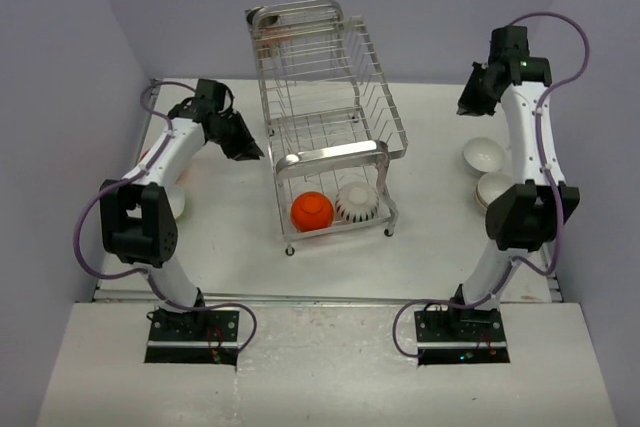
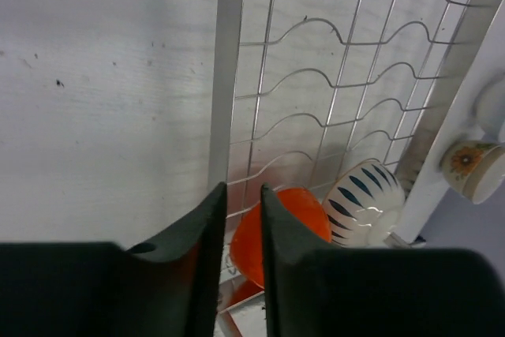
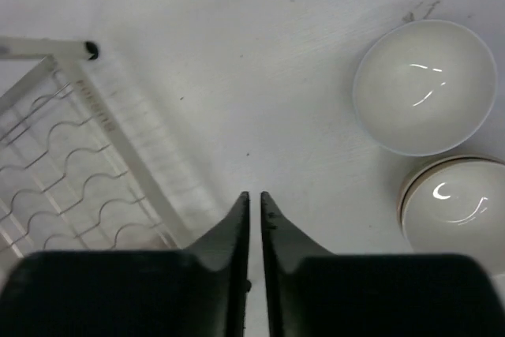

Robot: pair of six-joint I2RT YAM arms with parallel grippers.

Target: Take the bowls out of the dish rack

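Observation:
The chrome wire dish rack (image 1: 345, 152) stands at the table's middle. On its lower tier sit a glossy orange bowl (image 1: 312, 211) and a ribbed white bowl (image 1: 356, 203). My left gripper (image 1: 250, 150) hovers just left of the rack. In the left wrist view this gripper (image 2: 243, 189) is narrowly open and empty, above the orange bowl (image 2: 296, 215) and the dark-striped white bowl (image 2: 364, 199). My right gripper (image 1: 468, 102) hangs high to the right of the rack. Its fingers (image 3: 254, 195) are nearly together and hold nothing. Two white bowls (image 3: 424, 84) (image 3: 458, 203) rest on the table beside it.
A further pale bowl (image 1: 177, 200) lies on the table under my left arm. A flower-patterned cup (image 2: 472, 167) shows at the right edge of the left wrist view. Lilac walls close in the table at the back and both sides.

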